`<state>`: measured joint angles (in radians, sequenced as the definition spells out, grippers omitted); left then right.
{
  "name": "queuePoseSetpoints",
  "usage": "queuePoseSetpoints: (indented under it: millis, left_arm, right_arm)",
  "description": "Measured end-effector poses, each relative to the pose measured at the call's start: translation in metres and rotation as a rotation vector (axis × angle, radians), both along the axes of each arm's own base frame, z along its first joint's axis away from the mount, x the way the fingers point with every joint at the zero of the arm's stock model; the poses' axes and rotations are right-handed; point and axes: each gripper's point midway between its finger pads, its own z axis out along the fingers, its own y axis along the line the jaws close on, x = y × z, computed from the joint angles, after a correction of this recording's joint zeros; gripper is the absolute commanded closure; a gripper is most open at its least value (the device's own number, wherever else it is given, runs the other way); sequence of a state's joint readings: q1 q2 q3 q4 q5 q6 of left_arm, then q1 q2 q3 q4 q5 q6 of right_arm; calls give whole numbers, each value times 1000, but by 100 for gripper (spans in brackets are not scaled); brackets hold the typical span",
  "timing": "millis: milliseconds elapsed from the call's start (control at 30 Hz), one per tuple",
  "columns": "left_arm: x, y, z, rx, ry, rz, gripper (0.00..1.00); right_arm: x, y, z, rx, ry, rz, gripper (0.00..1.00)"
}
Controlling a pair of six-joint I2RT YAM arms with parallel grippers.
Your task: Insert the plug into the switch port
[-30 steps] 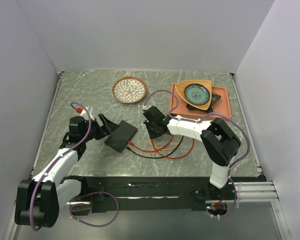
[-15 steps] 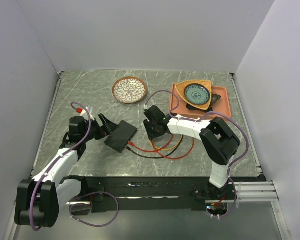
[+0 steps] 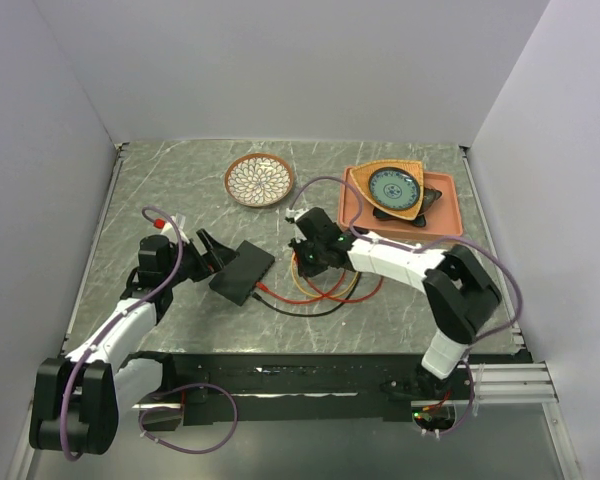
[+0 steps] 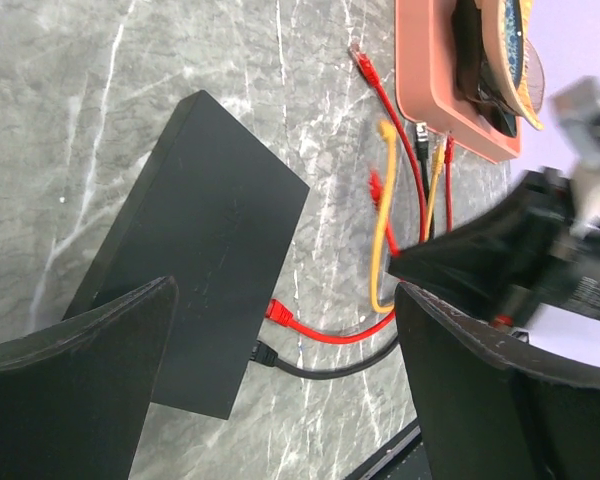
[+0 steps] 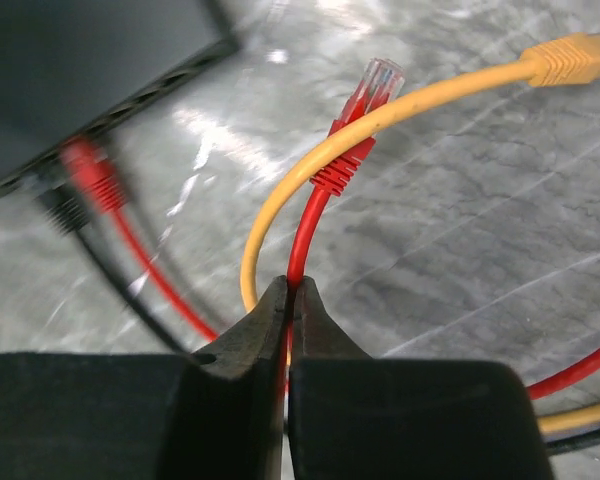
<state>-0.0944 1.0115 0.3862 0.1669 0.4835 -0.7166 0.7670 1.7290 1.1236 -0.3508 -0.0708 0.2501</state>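
The switch (image 3: 242,271) is a flat black box lying on the marble table (image 3: 160,190). A red plug (image 4: 278,312) and a black plug (image 4: 264,350) sit in its port edge. My left gripper (image 3: 212,252) stands open, a finger on either side of the switch's near end. My right gripper (image 5: 288,290) is shut on a red cable just behind its free red plug (image 5: 365,95). That plug has a clear tip and points past the switch, a short way off. It crosses a yellow cable (image 5: 310,170).
Loops of red, yellow and black cable (image 3: 325,290) lie between the two grippers. A yellow plug (image 5: 570,50) lies loose to the right. A patterned round dish (image 3: 260,180) stands at the back, and an orange tray (image 3: 450,210) holding a bowl (image 3: 394,187) at the back right.
My right gripper closed further on the red cable, and its arm rose slightly. The cable loops shifted a little. The left arm and switch stayed put.
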Motion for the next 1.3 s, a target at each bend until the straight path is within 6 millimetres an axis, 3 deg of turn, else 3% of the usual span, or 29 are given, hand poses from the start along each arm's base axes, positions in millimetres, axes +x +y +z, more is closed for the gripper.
queuePoseSetpoints:
  millis: [167,267,600,800,967,1167,1300]
  left_arm:
    - [1,-4,1,-27,2,-14,4]
    - [1,-6,4,-42,-2,-20,4]
    - [1,-14,7,-68,-8,-42,4]
    - [-5,-30,7,-79,-2,-89,3]
    - [-11,-49,6,-89,17,-147,2]
    - [-12,-77,24,-94,-17,-231,3]
    - [-12,-86,26,-100,-24,-258,5]
  right_arm:
    - [-15,2,28,81,-45,103,100]
    - [-18,1,35,85,-63,142,100]
    - [-14,-44,2,-190,-7,51,100]
    - [-24,-40,4,-138,-23,119,100]
    - [-40,-24,29,11,-85,222,100]
    - [-53,-6,75,200,-213,331,100]
    - [-61,1,88,269,-246,387,100]
